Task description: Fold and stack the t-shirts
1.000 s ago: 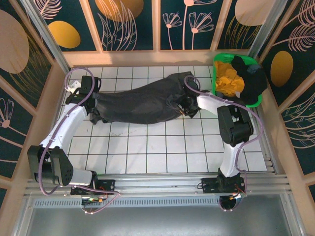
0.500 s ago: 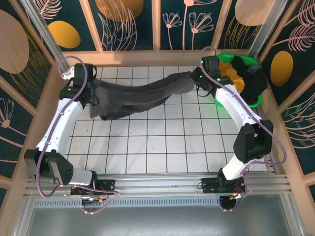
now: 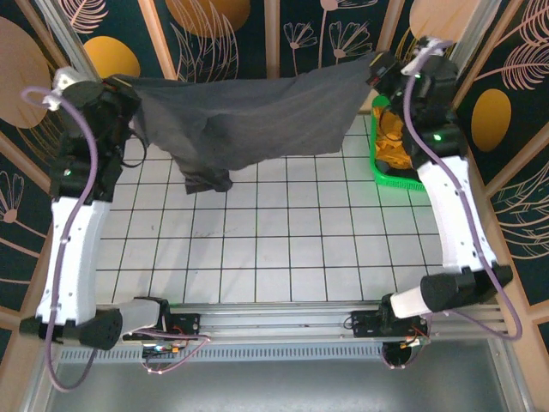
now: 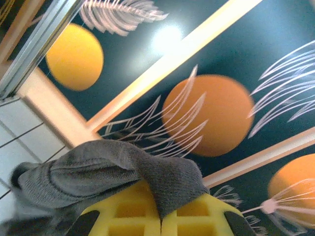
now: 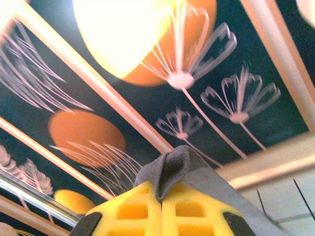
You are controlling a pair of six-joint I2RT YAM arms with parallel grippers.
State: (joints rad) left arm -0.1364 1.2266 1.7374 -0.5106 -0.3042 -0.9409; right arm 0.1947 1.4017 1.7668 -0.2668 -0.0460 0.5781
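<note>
Painted wall panels now back the charcoal t-shirt (image 3: pixel 249 116). A second ago it lay bunched on the tiled table (image 3: pixel 283 249); both arms have since hauled it up, and it hangs off the tiles, stretched between them. I read that as shaking it open before laying it flat, so no fold has begun.

At its left end the left gripper (image 3: pixel 116 94) has its yellow pads (image 4: pixel 133 216) pressed together on a pinch of grey cloth. The right gripper (image 3: pixel 382 73) is clamped the same way on the other end.

One loose flap droops near the left, and I cannot tell whether it is sleeve or hem, nor which edge each gripper has. The right arm covers part of the green basket (image 3: pixel 390 176), so beyond some mustard-yellow cloth (image 3: pixel 393 142) I cannot count what waits there.
</note>
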